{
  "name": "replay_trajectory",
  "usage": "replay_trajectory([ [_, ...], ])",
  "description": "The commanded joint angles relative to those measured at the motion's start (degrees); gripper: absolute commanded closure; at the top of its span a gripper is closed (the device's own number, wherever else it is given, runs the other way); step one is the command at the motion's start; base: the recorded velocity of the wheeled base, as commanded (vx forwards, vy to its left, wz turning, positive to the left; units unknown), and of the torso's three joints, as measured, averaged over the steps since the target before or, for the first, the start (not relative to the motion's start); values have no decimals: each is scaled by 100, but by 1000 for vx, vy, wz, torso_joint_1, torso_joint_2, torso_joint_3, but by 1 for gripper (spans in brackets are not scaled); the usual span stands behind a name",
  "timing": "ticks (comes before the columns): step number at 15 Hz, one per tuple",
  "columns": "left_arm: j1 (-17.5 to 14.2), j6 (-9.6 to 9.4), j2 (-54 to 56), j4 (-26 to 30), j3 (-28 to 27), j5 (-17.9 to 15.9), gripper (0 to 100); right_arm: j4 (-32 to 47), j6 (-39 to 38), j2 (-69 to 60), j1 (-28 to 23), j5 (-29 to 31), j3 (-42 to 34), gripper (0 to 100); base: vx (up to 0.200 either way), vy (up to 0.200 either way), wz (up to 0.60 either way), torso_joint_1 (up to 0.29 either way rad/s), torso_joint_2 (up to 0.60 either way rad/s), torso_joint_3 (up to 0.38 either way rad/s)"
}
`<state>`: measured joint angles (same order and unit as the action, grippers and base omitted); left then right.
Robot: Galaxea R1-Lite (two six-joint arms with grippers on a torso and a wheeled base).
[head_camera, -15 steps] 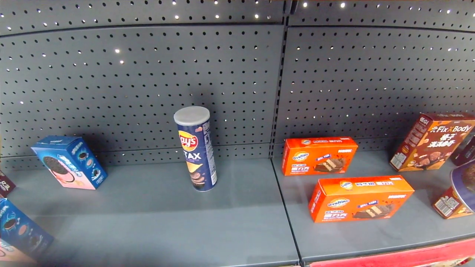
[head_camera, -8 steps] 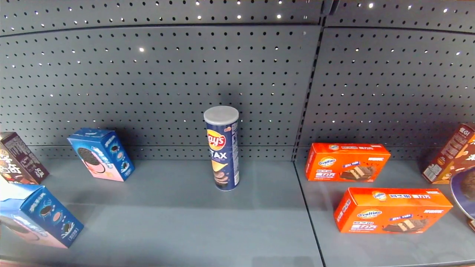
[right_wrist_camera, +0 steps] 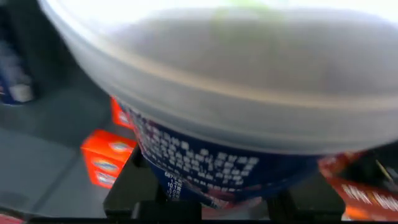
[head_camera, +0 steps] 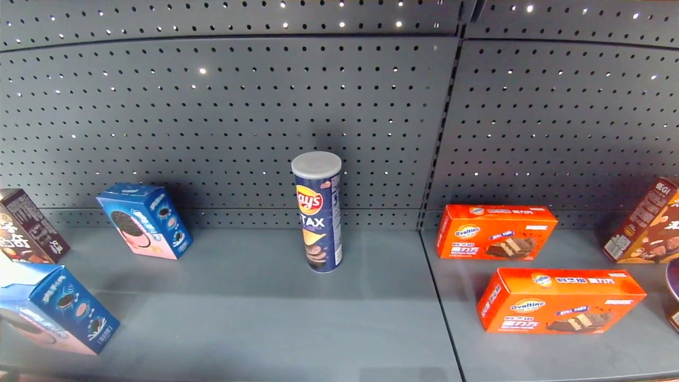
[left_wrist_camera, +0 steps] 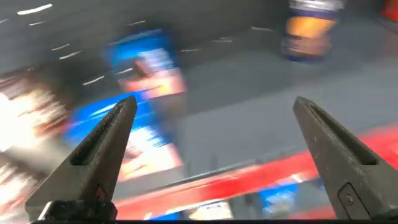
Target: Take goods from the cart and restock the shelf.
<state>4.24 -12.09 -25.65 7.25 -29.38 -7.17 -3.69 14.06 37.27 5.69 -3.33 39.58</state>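
DESK: Two grippers at the shelf. Which one carries stock?

FIELD: The right gripper [right_wrist_camera: 217, 190]. It is clamped on the body of a dark blue round canister with a clear plastic lid [right_wrist_camera: 211, 87]. The canister hangs over the right part of the grey metal shelf [head_camera: 238, 318], near the flat orange cardboard boxes [head_camera: 559, 301].

DESK: Why grip it on the body?

FIELD: Probably to spare the soft lid and leave the base free for setting down. Whether it hangs plumb cannot be told.

DESK: And the left?

FIELD: The left gripper [left_wrist_camera: 214, 106] is spread wide with nothing between its fingers. It sits off the shelf's front edge, facing the blue cardboard cookie boxes [head_camera: 144, 220].

DESK: Where does the canister belong?

FIELD: At a guess, beside the tall blue chip tube with a grey lid [head_camera: 317, 217]. That tube stands upright mid-shelf, near the perforated back panel [head_camera: 212, 106], with bare shelf on both sides. The canister is not yet down, so placing it is the step in hand.
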Motion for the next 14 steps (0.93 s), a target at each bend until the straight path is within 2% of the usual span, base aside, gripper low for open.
replay_trajectory([
  [1, 15, -12, -626, -49, 2, -522, 0, 800, 9, -290, -991, 43, 348, 100, 0, 0, 0, 0, 0, 0],
  [4, 24, -12, -1540, -189, -437, -549, 0, 2602, 326, -694, -1554, 60, 1465, 100, 0, 0, 0, 0, 0, 0],
  [5, 33, -21, -1610, -207, -463, -549, 0, 2725, 335, -712, -1624, 60, 1561, 100, 0, 0, 0, 0, 0, 0],
  [6, 33, -21, -1961, -383, -534, -566, 0, 3217, 352, -774, -1976, 43, 1939, 100, 0, 0, 0, 0, 0, 0],
  [7, 165, -12, -2304, -690, -516, -619, 0, 3472, 352, -853, -2301, 16, 2159, 100, 0, 0, 0, 0, 0, 0],
  [8, 507, 5, -2823, -1130, -534, -575, 0, 3630, 352, -923, -2529, 16, 2335, 100, 0, 0, 0, 0, 0, 0],
  [11, 718, -48, -3798, -1929, -560, -399, 0, 3771, 343, -1002, -2898, 43, 2458, 100, 0, 0, 0, 0, 0, 0],
  [13, 885, -83, -4510, -2756, -569, -188, 0, 3762, 352, -1002, -3092, 52, 2467, 100, 0, 0, 0, 0, 0, 0],
  [14, 973, -206, -4835, -3160, -586, -136, 0, 3753, 352, -1002, -3144, 52, 2467, 100, 0, 0, 0, 0, 0, 0],
])
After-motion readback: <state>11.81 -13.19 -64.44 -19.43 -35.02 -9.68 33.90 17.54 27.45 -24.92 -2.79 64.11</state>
